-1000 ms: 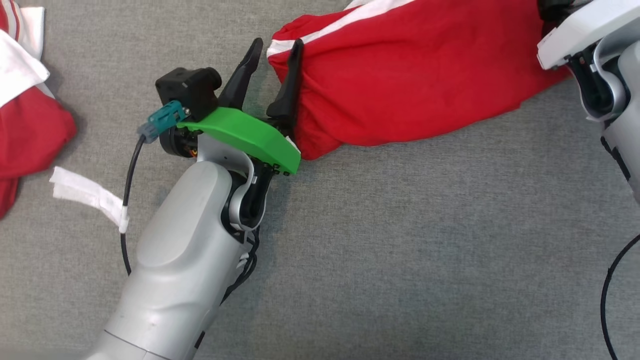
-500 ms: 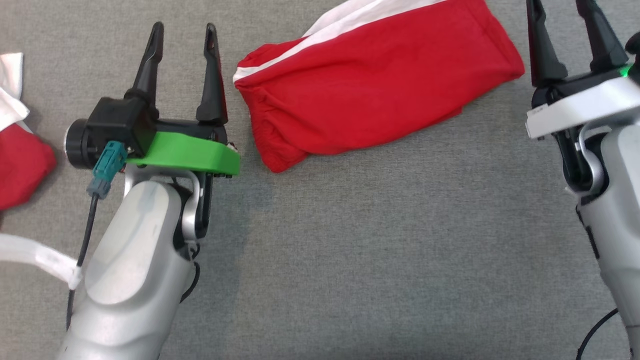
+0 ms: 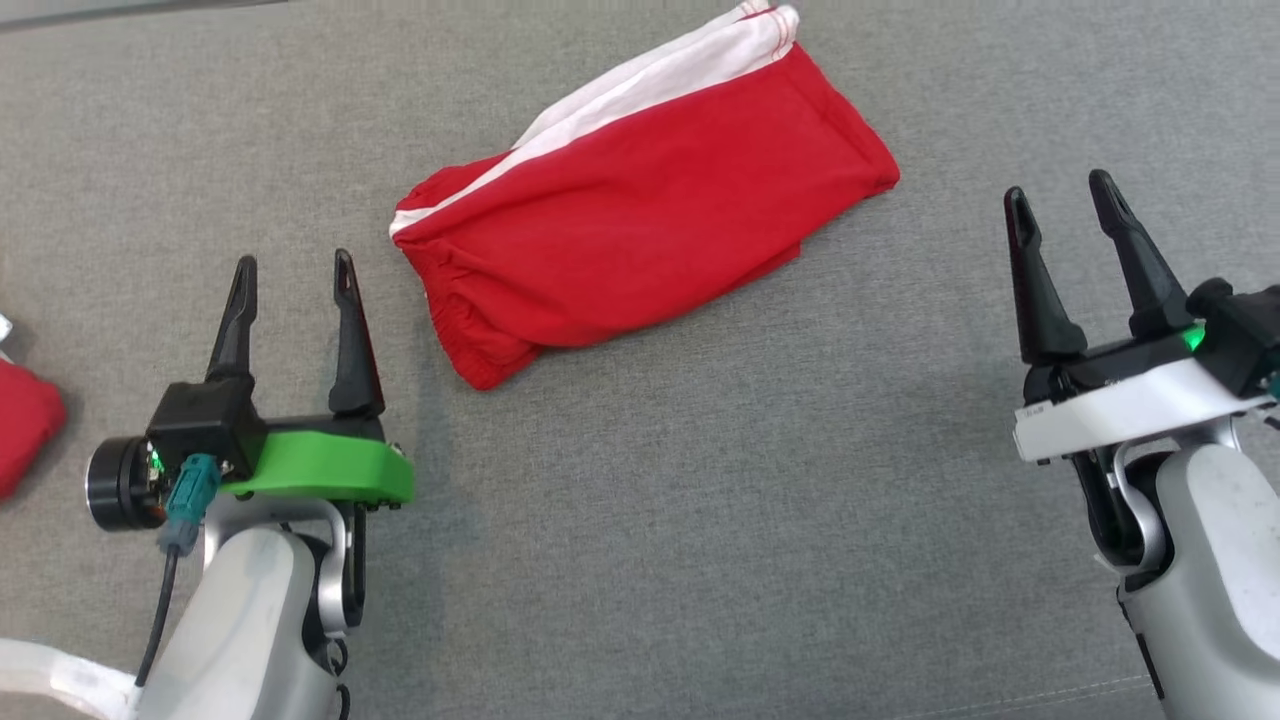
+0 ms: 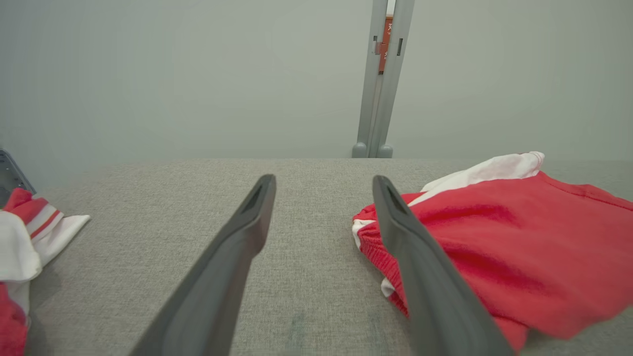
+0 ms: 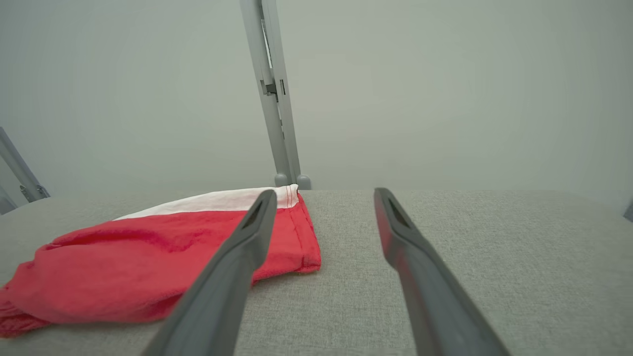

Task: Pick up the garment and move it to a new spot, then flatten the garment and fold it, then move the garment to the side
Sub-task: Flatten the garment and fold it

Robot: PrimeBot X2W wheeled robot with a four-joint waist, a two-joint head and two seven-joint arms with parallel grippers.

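Observation:
The garment [image 3: 640, 220] is a pair of red shorts with a white side stripe, folded into a compact slanted bundle on the grey fabric surface [image 3: 700, 500]. My left gripper [image 3: 293, 275] stands open at the lower left, clear of the waistband end, nothing between its fingers. At the right my right gripper [image 3: 1060, 200] is open too, apart from the hem end. In the left wrist view the garment [image 4: 504, 247] lies to the right of the open left gripper [image 4: 321, 185]. The right wrist view has the garment [image 5: 158, 257] left of the open right gripper [image 5: 321, 198].
Another red and white cloth [image 3: 25, 420] lies at the far left edge, also seen as a striped cloth [image 4: 24, 237] in the left wrist view. A grey upright post [image 4: 381, 79] stands beyond the surface's far edge before a pale wall.
Both grippers have drawn back from the ends of the folded garment and now sit lower in view. The head camera has shifted, so the garment appears more central.

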